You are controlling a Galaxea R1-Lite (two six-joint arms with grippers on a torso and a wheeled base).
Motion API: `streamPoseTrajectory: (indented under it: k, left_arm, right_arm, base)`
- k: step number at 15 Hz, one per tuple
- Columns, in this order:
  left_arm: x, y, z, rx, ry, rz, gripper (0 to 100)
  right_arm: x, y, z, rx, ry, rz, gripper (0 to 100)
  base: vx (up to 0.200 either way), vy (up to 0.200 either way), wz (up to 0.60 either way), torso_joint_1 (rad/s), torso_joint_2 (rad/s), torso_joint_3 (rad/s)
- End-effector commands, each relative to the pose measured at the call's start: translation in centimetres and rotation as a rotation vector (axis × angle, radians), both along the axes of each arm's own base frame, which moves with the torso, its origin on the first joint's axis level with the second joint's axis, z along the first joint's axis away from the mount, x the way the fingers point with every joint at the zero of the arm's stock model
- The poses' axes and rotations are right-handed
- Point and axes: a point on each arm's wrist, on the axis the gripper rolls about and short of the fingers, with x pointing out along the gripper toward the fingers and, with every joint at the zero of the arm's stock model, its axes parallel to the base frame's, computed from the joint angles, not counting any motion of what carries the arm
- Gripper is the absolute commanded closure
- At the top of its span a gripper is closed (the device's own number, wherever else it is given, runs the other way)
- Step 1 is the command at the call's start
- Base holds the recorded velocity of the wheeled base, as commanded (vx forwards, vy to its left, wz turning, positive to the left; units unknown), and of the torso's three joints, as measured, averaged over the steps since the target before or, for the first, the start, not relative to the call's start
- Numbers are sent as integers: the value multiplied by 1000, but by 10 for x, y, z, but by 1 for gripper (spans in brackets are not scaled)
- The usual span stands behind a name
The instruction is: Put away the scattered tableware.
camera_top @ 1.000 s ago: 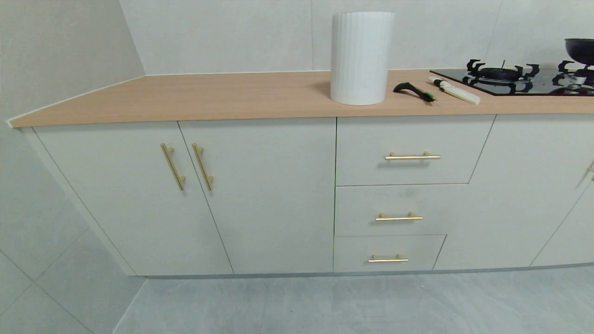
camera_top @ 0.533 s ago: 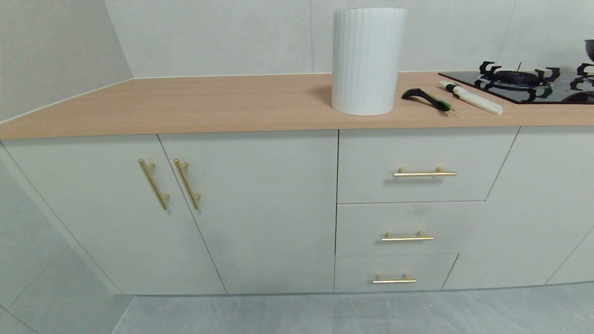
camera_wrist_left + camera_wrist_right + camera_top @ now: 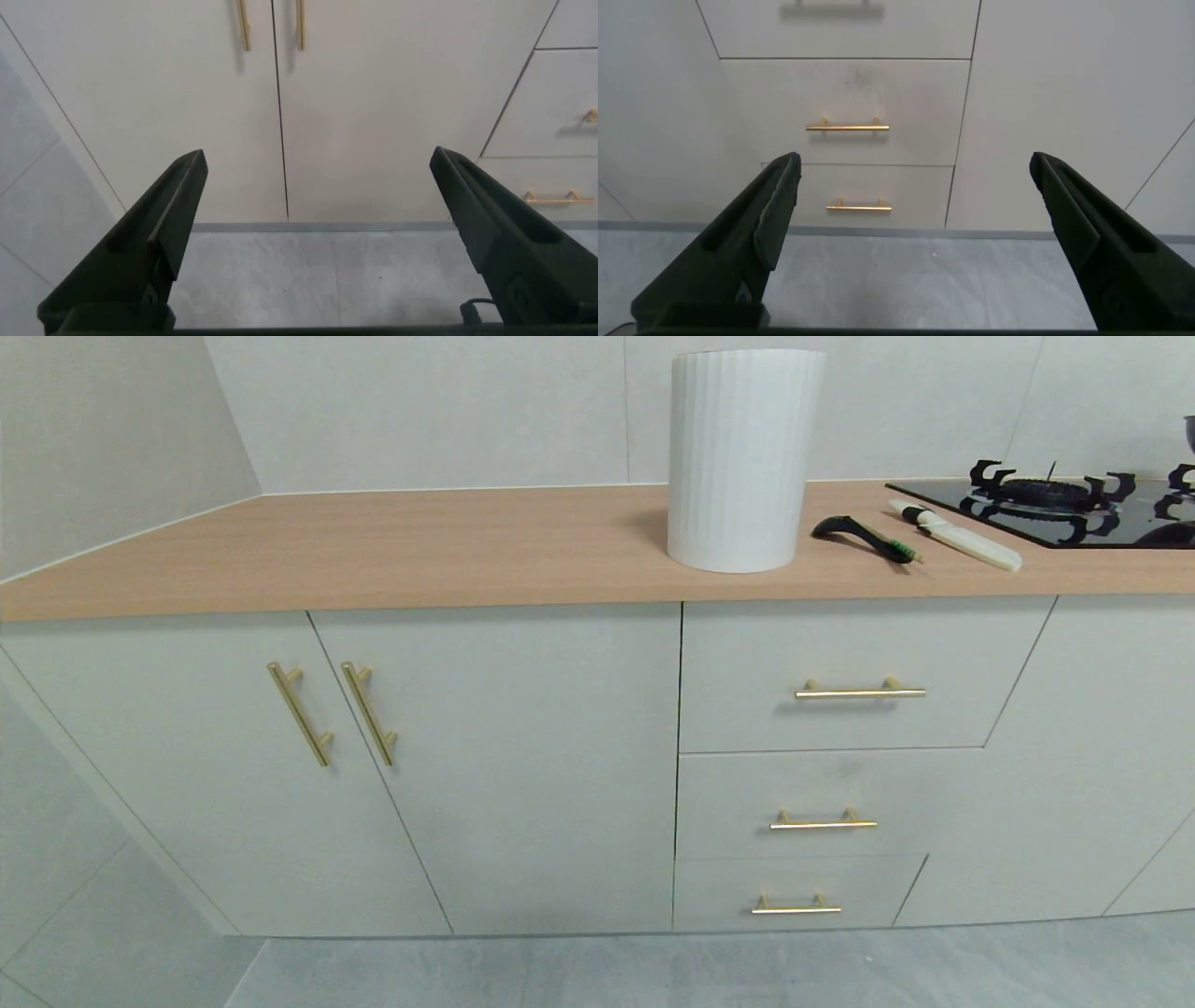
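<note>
My left claw [image 3: 318, 166] spread wide and empty before the cupboard doors [image 3: 392, 112], my right claw [image 3: 915, 166] apart too, facing the drawers [image 3: 878, 98], I see a black-handled utensil [image 3: 864, 535] and a white knife [image 3: 954, 536] side by side on the worktop [image 3: 373, 546], between the ribbed white canister [image 3: 742, 457] and the hob [image 3: 1046, 504]

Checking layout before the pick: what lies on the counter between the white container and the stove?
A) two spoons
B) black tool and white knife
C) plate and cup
B: a black tool and a white knife lie side by side between the white container and the stove.
</note>
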Motion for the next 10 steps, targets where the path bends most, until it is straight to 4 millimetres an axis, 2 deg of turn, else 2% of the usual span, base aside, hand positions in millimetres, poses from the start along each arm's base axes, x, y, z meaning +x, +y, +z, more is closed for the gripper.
streamPoseTrajectory:
  k: [1, 5, 6, 7, 8, 10]
  left_arm:
    - [0, 0, 0, 0, 0, 1, 0]
    - [0, 0, 0, 0, 0, 1, 0]
    - [0, 0, 0, 0, 0, 1, 0]
    - [0, 0, 0, 0, 0, 1, 0]
    - [0, 0, 0, 0, 0, 1, 0]
    - [0, 0, 0, 0, 0, 2, 0]
  right_arm:
    - [0, 0, 0, -2, 1, 2, 0]
    - [0, 0, 0, -7, -2, 2, 0]
    - [-2, 0, 8, -2, -32, 8, 0]
    - [-2, 0, 8, -2, -32, 8, 0]
    - [-7, 0, 46, 23, -78, 66, 0]
    - [6, 1, 61, 22, 5, 123, 0]
  base:
    - [0, 0, 0, 0, 0, 0]
    - [0, 0, 0, 0, 0, 0]
    - [0, 0, 0, 0, 0, 0]
    - [0, 0, 0, 0, 0, 0]
    - [0, 0, 0, 0, 0, 0]
    - [0, 0, 0, 0, 0, 0]
